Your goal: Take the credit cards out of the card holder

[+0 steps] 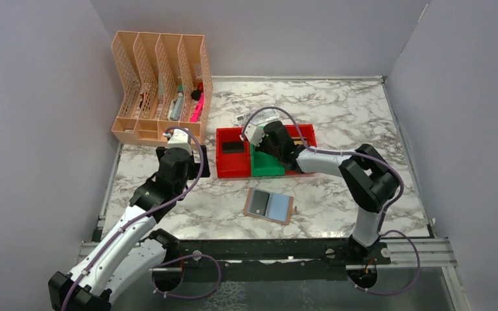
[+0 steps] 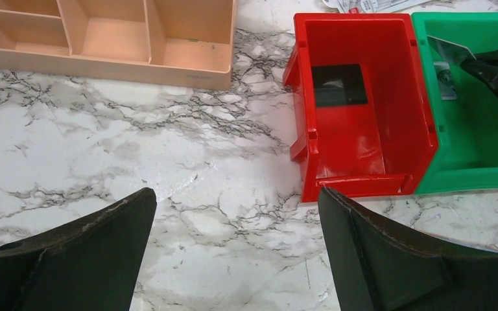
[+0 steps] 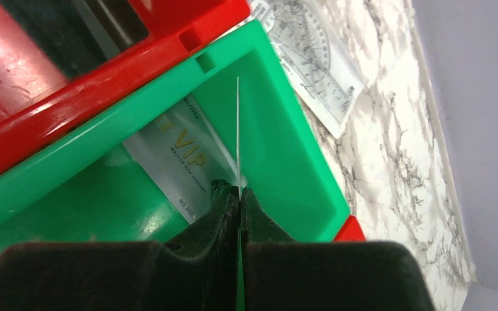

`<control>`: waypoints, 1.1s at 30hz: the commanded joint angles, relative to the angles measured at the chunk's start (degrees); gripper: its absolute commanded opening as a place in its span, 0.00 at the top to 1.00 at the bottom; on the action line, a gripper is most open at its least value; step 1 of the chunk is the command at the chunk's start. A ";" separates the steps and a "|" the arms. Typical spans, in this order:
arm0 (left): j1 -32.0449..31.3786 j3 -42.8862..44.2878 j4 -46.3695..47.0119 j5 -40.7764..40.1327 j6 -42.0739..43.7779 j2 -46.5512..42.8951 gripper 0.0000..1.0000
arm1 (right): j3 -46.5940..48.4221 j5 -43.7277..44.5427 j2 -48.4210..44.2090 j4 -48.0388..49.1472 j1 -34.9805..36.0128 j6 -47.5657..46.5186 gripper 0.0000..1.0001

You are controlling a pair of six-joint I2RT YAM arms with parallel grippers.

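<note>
Status check from the two-arm rig, everything placed off the green bin (image 3: 285, 149) since that's where the action is.

Right jaws are pressed together on a silver credit card (image 3: 238, 129). The fingers (image 3: 215, 217) pinch its near end so it stands on edge inside the green bin. From the right wrist view it's just a thin pale line, and I can't tell if its far end touches the bin's floor. Lying on that floor just beside it is a VIP card (image 3: 181, 162), pale with gold lettering, partly hidden by the bin's wall in that view.

Touching the green bin on its left is a red bin (image 2: 363, 129), and a dark card (image 2: 339, 84) lies flat on its floor toward the back. A second red bin (image 1: 301, 136) sits against the green bin's right side. Behind the green bin, on the marble tabletop (image 1: 337, 103), there's a pale printed sheet (image 3: 311, 58) with a protractor-style scale on it.

Left jaws are wide apart, fingers (image 2: 71, 259) hanging over the tabletop left of the green bin, past the red bin. Further left and back is a peach desk organiser (image 1: 159, 84).

Card holder (image 1: 269, 206) lies open flat on the tabletop in front of the green bin, toward my bases, apart from it. Its right panel is pale blue-grey. The left one looks dark, and I can't tell if that's a card in there.
</note>
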 commanded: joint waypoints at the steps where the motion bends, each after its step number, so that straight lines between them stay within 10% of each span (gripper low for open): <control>1: 0.62 -0.10 1.06 1.50 0.58 -0.02 0.01 | 1.02 -0.77 2.81 1.09 0.45 -2.60 0.91; 33: 2.03 -0.19 1.24 2.91 0.58 0.81 0.01 | 2.03 -3.52 -0.09 -0.64 0.45 6.64 0.77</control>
